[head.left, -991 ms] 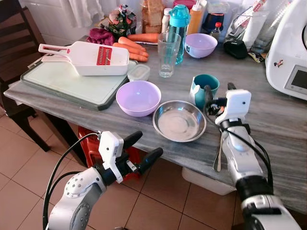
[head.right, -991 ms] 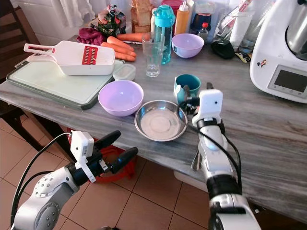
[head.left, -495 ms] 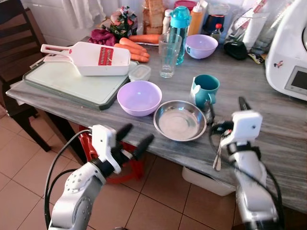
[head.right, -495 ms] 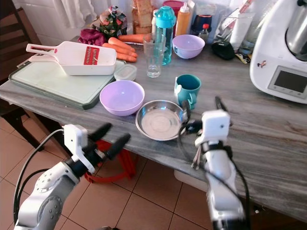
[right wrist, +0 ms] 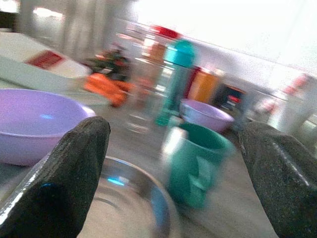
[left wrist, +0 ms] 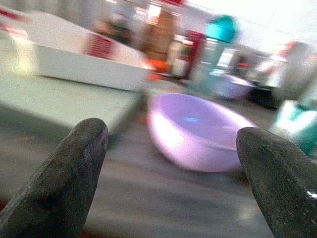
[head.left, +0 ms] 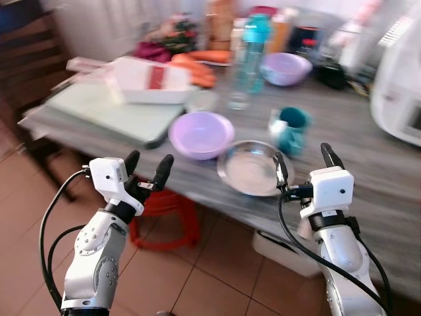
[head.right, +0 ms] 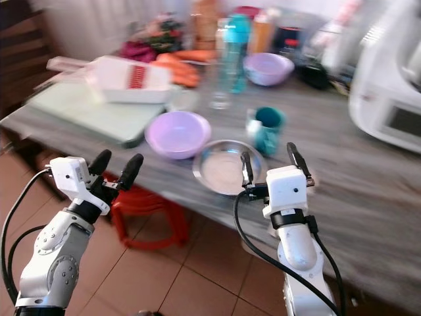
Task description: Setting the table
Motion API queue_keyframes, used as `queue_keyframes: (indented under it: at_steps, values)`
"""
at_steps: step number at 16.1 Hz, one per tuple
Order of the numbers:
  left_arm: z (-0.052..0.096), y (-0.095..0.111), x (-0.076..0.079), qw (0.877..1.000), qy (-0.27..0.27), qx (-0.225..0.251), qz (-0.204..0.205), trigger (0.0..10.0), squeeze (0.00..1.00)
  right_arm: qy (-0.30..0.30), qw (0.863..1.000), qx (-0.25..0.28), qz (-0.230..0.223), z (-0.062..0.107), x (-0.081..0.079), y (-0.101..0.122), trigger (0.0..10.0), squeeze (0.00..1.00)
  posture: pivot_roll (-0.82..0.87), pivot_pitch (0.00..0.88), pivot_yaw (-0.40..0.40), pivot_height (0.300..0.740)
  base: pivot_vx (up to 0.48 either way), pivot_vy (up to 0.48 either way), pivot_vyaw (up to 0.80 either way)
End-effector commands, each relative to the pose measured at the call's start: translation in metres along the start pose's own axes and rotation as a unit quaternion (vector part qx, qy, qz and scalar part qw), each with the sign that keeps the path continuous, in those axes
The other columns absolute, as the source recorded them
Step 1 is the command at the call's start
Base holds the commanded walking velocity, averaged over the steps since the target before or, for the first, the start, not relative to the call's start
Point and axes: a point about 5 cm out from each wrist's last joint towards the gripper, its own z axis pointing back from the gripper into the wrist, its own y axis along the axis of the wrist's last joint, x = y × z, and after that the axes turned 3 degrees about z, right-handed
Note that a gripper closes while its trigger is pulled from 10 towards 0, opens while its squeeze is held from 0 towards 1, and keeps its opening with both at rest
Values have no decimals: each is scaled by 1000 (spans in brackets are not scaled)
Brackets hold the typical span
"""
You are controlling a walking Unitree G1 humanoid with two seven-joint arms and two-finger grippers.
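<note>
The picture is blurred by motion. A steel bowl [head.left: 253, 169] sits near the table's front edge, with a lilac bowl [head.left: 200, 133] to its left and a teal mug [head.left: 293, 128] behind it. My right gripper [head.left: 304, 164] stands open and empty just in front of the steel bowl, at the table edge. Its wrist view looks over the steel bowl [right wrist: 124, 208] toward the teal mug [right wrist: 195, 163]. My left gripper [head.left: 148, 168] is open and empty, off the table's front, pointing up at the lilac bowl [left wrist: 198, 131].
Behind stand a glass [head.left: 240, 99], a blue bottle [head.left: 256, 46], a second lilac bowl [head.left: 286, 68] and carrots. A cutting board [head.left: 105, 108] with a white slicer [head.left: 131, 79] lies at left, a white appliance [head.left: 401, 92] at right. A red stool [head.left: 164, 210] stands under the table.
The camera has shifted and blurred. My right gripper has drawn back from beside the mug to the table's front edge. My left gripper has risen and turned toward the table.
</note>
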Motion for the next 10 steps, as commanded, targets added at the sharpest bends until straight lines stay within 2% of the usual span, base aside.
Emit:
queue_keyframes:
  at_steps: [1, 3, 6, 8, 9, 10]
  values:
    - [2, -2, -5, 1000, 25, -4, -18, 10000, 0, 12, 1000, 5, 2, -1, -5, 4, 10000, 0, 72, 49, -10, 740, 0, 0, 800]
    - [0, -4, -6, 999, 33, -6, -33, 10000, 0, 15, 1000, 6, -3, -3, -6, 6, 10000, 0, 77, 45, -15, 740, 0, 0, 800]
    - [-1, -11, -13, 995, 77, -26, -61, 10000, 0, 38, 999, 10, 14, -2, -9, 6, 10000, 0, 75, 40, -10, 740, 0, 0, 800]
    - [-6, -16, -18, 986, 103, -45, -123, 10000, 0, 45, 999, 10, 23, -1, -9, 4, 10000, 0, 71, 38, -6, 740, 0, 0, 800]
    - [-7, -16, -21, 983, 113, -44, -137, 10000, 0, 46, 999, 10, 25, -1, -9, 4, 10000, 0, 69, 36, -4, 740, 0, 0, 800]
    - [-7, -18, -23, 983, 123, -48, -125, 10000, 0, 50, 998, 17, 34, -2, -10, 6, 10000, 0, 69, 37, -3, 740, 0, 0, 800]
